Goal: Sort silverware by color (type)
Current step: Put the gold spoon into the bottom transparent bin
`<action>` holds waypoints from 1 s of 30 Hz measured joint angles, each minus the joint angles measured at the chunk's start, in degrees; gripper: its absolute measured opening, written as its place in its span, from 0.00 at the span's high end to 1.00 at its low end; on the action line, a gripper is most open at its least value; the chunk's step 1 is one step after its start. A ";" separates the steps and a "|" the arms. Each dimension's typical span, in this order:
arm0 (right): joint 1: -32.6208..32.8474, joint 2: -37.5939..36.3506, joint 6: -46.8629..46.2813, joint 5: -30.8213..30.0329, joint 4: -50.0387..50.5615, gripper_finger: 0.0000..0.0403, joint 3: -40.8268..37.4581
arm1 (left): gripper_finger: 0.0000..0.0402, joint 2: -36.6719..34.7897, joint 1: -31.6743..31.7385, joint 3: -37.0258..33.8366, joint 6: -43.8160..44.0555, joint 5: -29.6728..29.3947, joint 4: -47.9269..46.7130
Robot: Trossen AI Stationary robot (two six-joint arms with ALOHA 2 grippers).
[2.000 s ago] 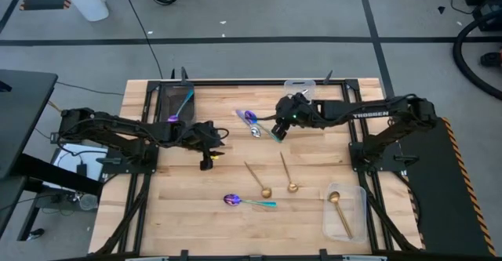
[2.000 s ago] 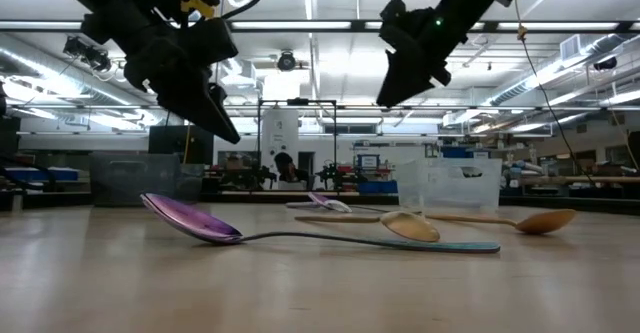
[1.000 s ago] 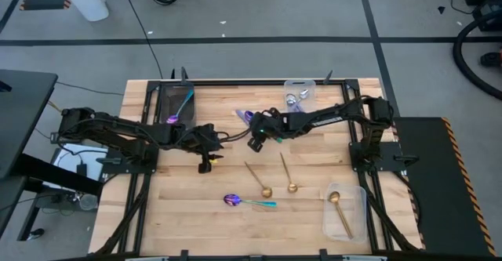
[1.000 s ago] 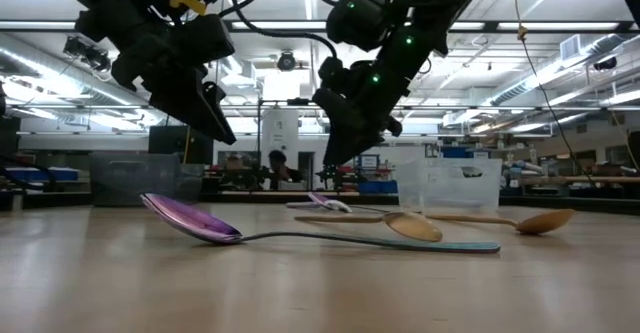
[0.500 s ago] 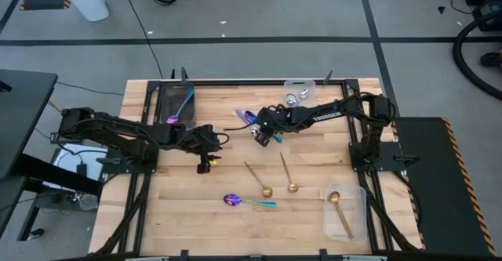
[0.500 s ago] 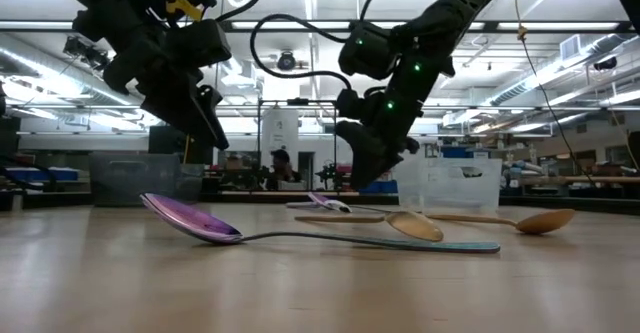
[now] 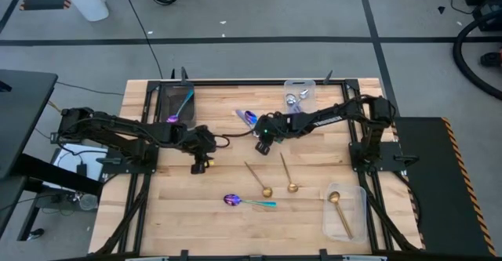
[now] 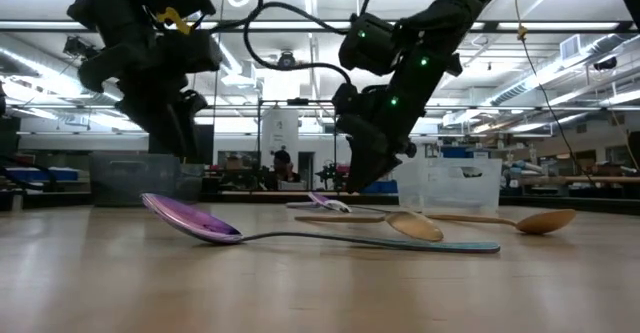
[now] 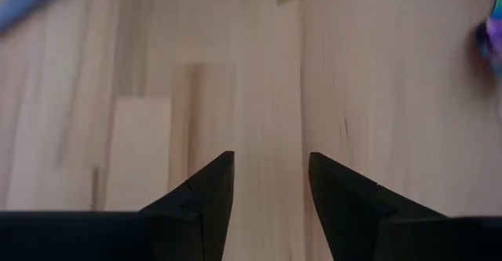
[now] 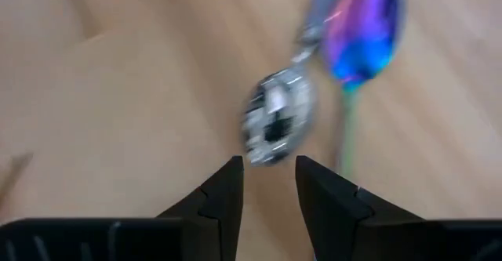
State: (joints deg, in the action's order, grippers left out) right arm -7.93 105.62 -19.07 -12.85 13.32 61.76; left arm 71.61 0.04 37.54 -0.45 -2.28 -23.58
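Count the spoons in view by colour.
Gold spoons: 3
Iridescent purple spoons, teal handles: 3
Silver-bowled spoons: 3 sure; the clear bin may hold more
Total: 9

The silver-bowled spoon (image 10: 276, 125) and purple-bowled spoon (image 10: 362, 24) are blurred in the right wrist view, their handles cut off. From above, the right gripper (image 7: 263, 144) partly covers both spoons. Contents of the clear bin (image 7: 299, 96) at the desk's far edge are silver-bowled spoons.
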 joint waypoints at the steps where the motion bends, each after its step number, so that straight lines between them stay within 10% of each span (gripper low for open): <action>1: 0.83 -0.20 -1.01 0.55 0.49 0.68 0.00 | 0.57 0.00 -0.10 0.00 0.29 0.00 -0.74; 30: 21.54 -0.54 -43.09 5.59 33.46 0.69 5.66 | 0.57 0.00 -3.92 -0.04 4.33 -0.05 -5.84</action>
State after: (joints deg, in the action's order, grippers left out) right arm 13.61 105.07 -62.16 -7.27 46.78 67.42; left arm 71.61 -3.88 37.50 3.88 -2.33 -29.42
